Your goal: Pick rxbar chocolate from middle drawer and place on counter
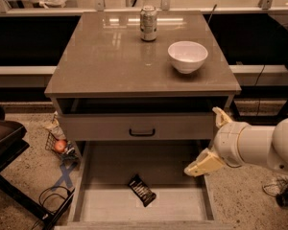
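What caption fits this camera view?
Open pincer hovers over the right edge of the pulled-out drawer, chocolate bar lying inside; bowl and can on counter.
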Available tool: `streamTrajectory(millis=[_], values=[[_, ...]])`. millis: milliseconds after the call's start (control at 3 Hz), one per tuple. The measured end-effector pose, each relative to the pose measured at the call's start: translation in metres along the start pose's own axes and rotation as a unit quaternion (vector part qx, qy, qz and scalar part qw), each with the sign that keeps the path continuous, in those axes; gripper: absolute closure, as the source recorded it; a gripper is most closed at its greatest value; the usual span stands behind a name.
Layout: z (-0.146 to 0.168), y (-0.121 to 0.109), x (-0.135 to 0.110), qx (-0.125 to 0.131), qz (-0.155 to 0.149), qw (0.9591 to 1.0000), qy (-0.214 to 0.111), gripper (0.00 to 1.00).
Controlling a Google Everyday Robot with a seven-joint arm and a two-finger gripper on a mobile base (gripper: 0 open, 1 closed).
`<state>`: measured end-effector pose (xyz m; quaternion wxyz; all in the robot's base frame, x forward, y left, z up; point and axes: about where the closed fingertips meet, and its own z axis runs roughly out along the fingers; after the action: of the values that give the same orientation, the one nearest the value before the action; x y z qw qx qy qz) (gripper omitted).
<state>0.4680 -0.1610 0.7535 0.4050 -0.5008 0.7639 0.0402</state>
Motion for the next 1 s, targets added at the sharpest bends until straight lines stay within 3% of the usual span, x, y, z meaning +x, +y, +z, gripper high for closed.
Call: streamTrajectory(millis=[333, 1000], values=[[0.041, 0.050, 0.021, -0.025, 0.052, 0.9983, -0.013, 0.00], [0.133, 0.140, 0.052, -0.044, 0.145, 0.9865, -0.061, 0.00]])
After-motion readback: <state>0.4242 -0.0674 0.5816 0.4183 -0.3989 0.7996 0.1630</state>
